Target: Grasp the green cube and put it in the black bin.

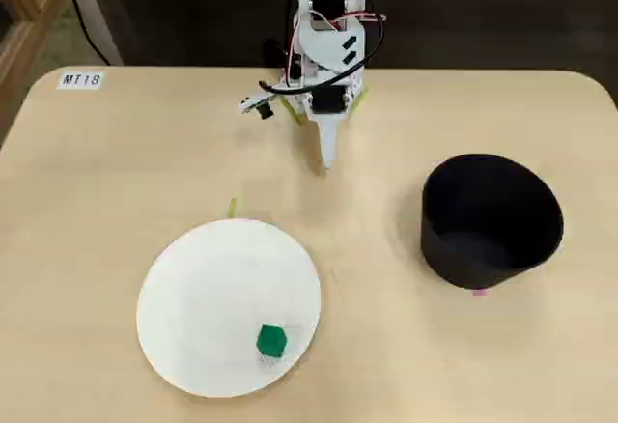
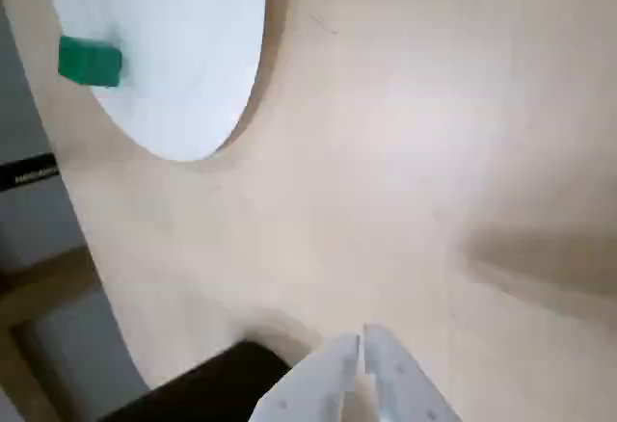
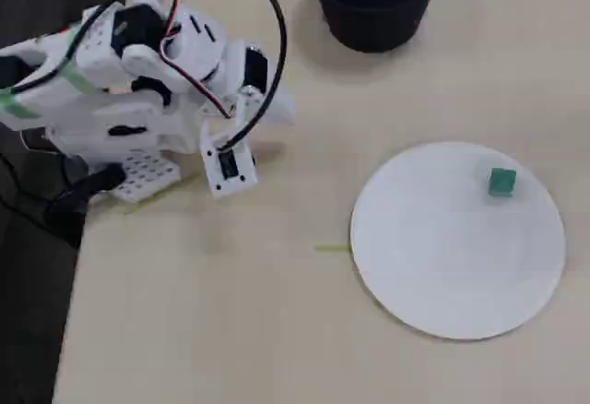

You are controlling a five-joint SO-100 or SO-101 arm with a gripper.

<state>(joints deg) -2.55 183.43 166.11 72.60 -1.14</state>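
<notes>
Black bin [image 1: 491, 220] partly in wrist view

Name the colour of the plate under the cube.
White; the plate shows best in a fixed view.

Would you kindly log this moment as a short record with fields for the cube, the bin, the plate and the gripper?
green cube: lying on the white plate, near its rim, untouched
white plate: flat on the table, apart from the bin
black bin: upright on the table, nothing visible inside
gripper: fingers together, holding nothing, above bare table, away from the cube
table: light wood, label at one corner
task state: grasp not yet done
</notes>
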